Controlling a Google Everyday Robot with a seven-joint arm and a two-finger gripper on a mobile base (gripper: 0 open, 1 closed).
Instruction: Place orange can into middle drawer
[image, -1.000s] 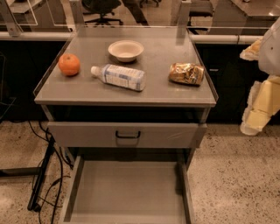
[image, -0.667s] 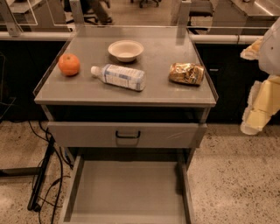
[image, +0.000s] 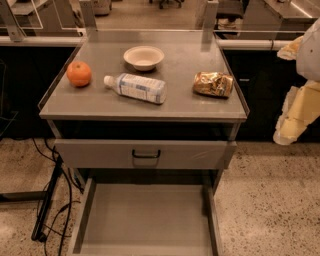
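Note:
The orange can lies on its side at the right of the cabinet's grey top; it is shiny golden-orange with crinkled brown sides. The middle drawer is pulled out low at the front, a wide shallow grey tray with a bare flat floor. My gripper hangs at the right edge of the view, to the right of the cabinet and higher than the can, well apart from it and holding nothing that I can see.
On the cabinet top are a round orange fruit at the left, a white-labelled plastic bottle lying in the middle, and a white bowl behind it. A grey drawer front with a black handle sits above the tray. Cables lie on the floor at left.

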